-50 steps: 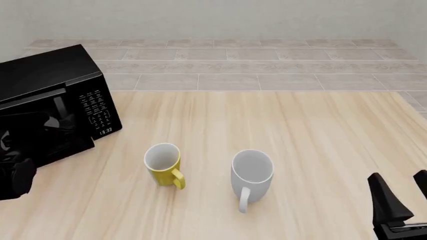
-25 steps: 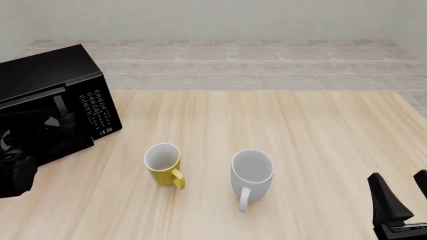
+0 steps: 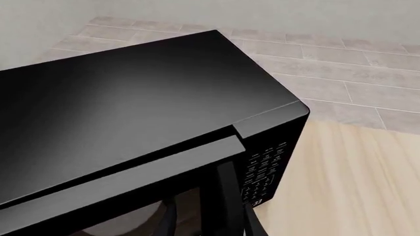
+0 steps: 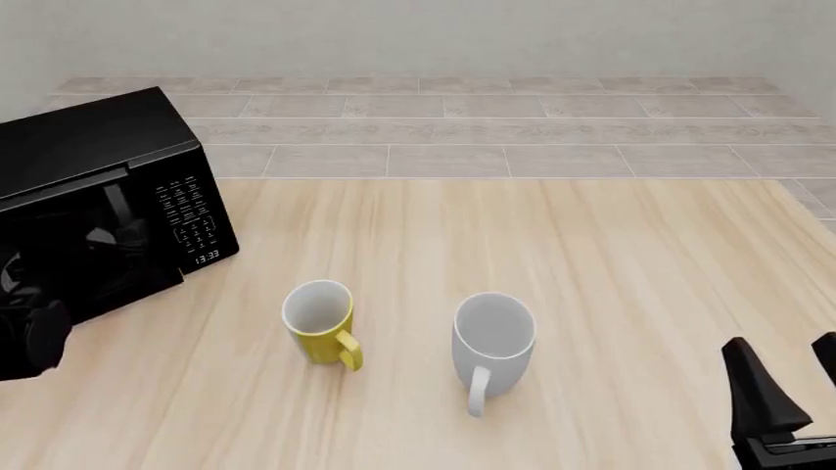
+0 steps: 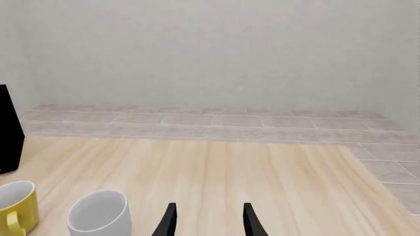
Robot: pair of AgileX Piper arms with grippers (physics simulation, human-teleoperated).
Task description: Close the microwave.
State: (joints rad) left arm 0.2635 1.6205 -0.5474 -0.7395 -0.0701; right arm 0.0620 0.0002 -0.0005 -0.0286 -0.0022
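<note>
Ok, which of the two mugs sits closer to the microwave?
The yellow mug; it stands left of the larger white mug, toward the microwave.

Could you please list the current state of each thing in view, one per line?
microwave: upright at the table's left, door nearly shut, a slim gap showing along its top in the left wrist view.
yellow mug: upright, empty, handle toward the arms.
white mug: upright, empty, handle toward the arms.
left gripper: at the door, open or shut unclear.
right gripper: open, holding nothing, away from the mugs.
</note>
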